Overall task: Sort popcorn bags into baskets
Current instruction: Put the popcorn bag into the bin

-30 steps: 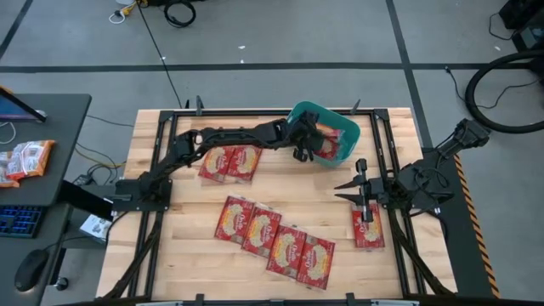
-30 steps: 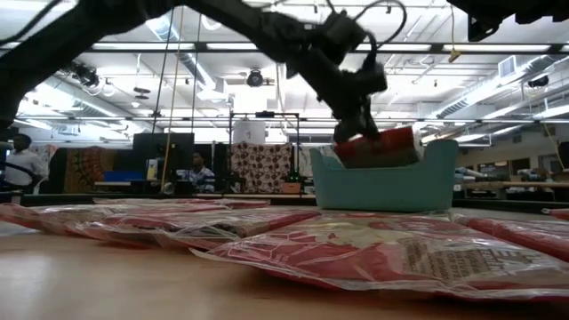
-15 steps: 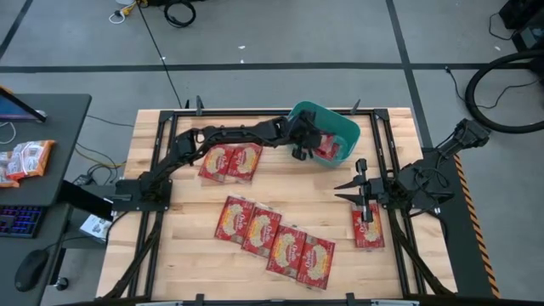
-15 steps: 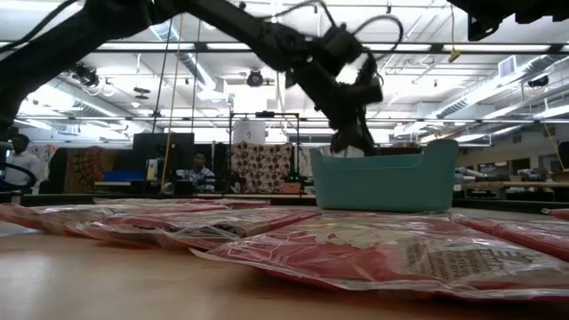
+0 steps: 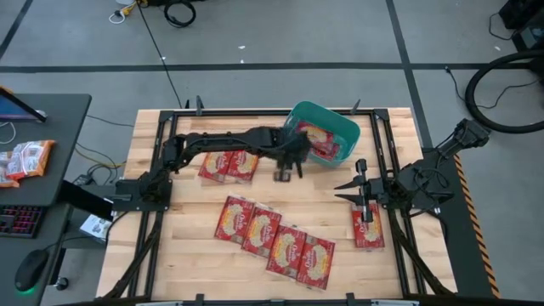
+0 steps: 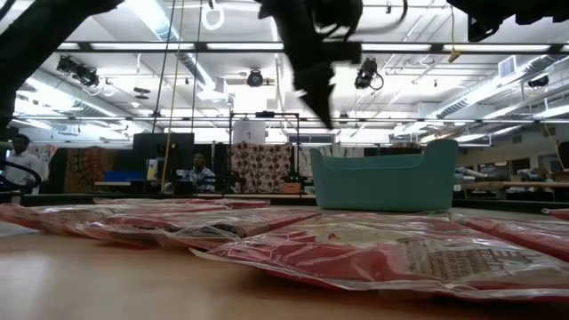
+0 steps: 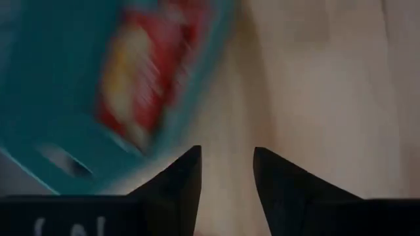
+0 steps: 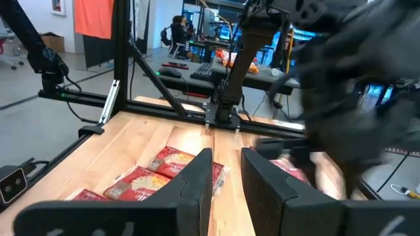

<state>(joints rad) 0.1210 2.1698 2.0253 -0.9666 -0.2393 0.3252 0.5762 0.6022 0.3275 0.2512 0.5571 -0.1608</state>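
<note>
Left fingers (image 7: pixel 184 180) parted, empty; 7 table popcorn bags (image 5: pixel 274 240), 1 basket (image 5: pixel 350 134).

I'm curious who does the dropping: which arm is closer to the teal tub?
Left. The left gripper hangs just beside the teal tub; the right gripper waits farther off, by a lone popcorn bag.

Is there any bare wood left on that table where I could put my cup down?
Yes: the near-left corner, left of the diagonal row of four popcorn bags, and the far-left corner beside the pair of bags. It is crowded around the teal basket and the left gripper.
</note>
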